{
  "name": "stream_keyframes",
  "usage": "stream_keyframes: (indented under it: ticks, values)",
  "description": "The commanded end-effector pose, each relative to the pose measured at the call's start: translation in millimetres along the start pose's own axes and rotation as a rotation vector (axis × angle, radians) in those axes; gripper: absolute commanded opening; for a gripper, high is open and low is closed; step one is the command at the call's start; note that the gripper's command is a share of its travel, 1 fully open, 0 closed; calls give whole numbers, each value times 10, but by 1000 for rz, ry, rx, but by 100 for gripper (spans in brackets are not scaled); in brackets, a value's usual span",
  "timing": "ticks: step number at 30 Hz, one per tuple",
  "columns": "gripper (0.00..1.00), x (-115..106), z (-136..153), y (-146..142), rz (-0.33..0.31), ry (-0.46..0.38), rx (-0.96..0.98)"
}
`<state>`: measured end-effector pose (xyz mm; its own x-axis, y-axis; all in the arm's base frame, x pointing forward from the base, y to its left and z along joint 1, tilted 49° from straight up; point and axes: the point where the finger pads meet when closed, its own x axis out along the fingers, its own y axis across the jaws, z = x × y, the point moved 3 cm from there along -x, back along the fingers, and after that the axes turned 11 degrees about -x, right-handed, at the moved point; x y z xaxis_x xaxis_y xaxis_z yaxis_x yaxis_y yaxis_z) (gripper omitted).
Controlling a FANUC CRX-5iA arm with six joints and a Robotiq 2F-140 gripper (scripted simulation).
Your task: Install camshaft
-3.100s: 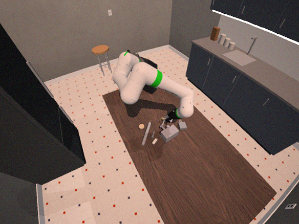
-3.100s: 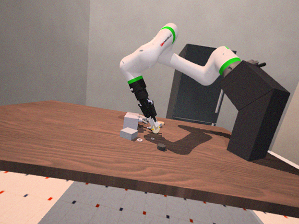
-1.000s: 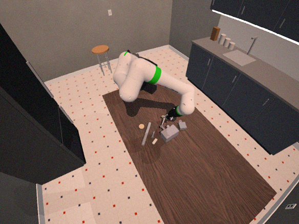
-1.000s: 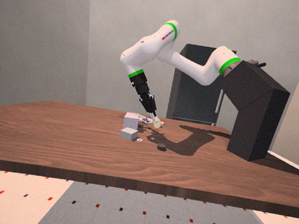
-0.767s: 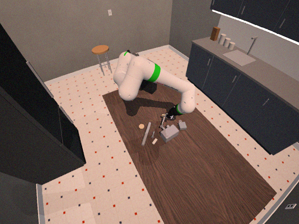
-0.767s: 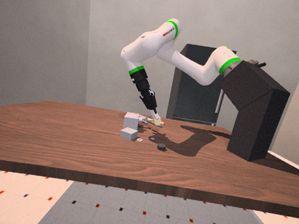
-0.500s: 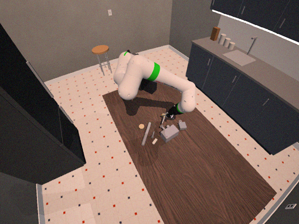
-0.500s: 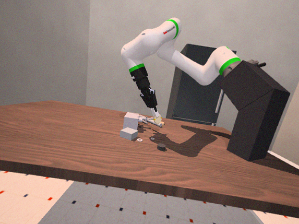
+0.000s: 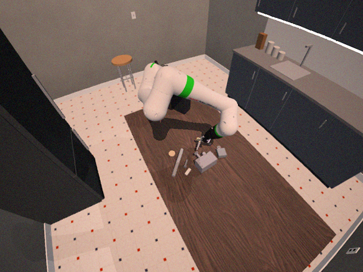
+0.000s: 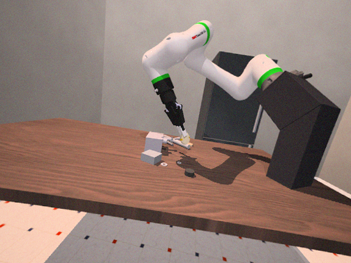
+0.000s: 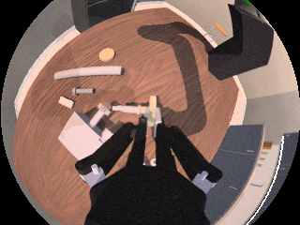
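The grey engine case (image 10: 153, 141) stands upright on the wooden table; it also shows in the top view (image 9: 205, 161) and the wrist view (image 11: 82, 135). My gripper (image 11: 152, 112) is shut on the camshaft's tan big gear (image 11: 153, 109), which I see edge-on between the fingers. The camshaft (image 10: 177, 138) lies nearly level just above the table, and its shaft (image 11: 127, 108) points toward the case's front. The shaft's tip is close to the case. I cannot tell whether it is inside the bearing. The small crank gear is too small to make out.
A small grey block (image 10: 150, 156), two washers (image 10: 164, 164) and a dark round part (image 10: 189, 172) lie near the case. A long grey bar (image 9: 177, 162), a tan disc (image 9: 171, 153) and small pieces (image 9: 188, 171) lie to one side. The robot's dark base (image 10: 296, 131) stands at the table's end.
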<state>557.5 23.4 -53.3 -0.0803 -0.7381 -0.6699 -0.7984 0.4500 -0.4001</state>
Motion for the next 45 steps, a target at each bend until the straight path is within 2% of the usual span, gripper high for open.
stream_keyframes:
  ticks: [1,31,35,38,44,45]
  values:
    - [14,-10,3,-1,-1,-1,0]
    - [14,-10,-8,-1,-6,-10,-13]
    - [14,-11,-108,10,-52,-81,-126]
    - [14,-8,-281,11,-126,-196,-298]
    - [14,-10,-698,-33,-203,-302,-503]
    - [14,-10,-698,-33,-203,-302,-503]
